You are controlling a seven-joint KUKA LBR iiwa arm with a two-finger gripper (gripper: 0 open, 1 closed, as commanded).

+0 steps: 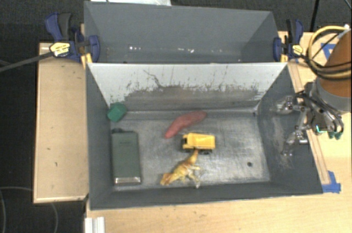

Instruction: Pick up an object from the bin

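The fingers (pixel 284 107) seem to stand apart with nothing between them, though against the grey metal their tips are hard to make out. The gripper (pixel 290 125) hangs over the sloped right wall of the bin (pixel 181 81), above no thing, with the arm (pixel 330 81) behind it past the right rim.

Nearest on the bin floor, well apart from the gripper, is a yellow truck (pixel 198 142) near the middle. A red oblong thing (pixel 184 123) lies just behind it, tilted. A yellow dinosaur (pixel 180 172) lies just in front of the truck, near the front edge. A flat grey box (pixel 125 157) lies along the left edge, and a green lump (pixel 116 112) sits in the back left corner.
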